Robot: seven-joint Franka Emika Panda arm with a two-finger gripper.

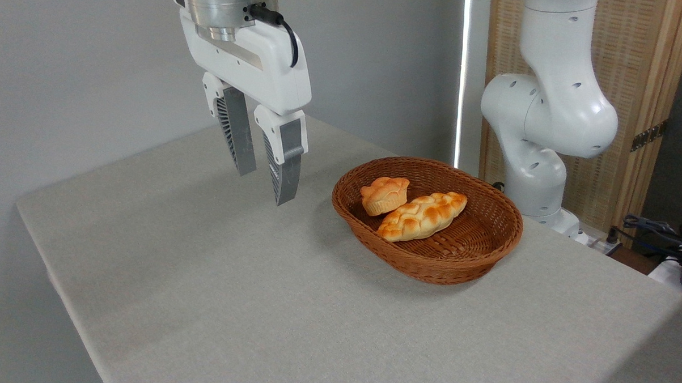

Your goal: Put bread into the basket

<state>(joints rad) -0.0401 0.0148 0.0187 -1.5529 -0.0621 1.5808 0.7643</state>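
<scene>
The bread (384, 195), a small round bun with a golden cracked top, lies inside the brown wicker basket (475, 254), near its left rim. Beside it in the basket lies a longer braided loaf (422, 216), touching the bun. My gripper (264, 186) hangs above the table to the left of the basket, clear of its rim. Its two grey fingers (285, 172) stand apart with nothing between them.
The white arm base (538, 158) stands behind the basket at the table's far right edge. A wooden slatted panel (634, 65) rises behind it. Cables (657, 231) lie off the table at right. Grey cloth (230, 278) covers the tabletop.
</scene>
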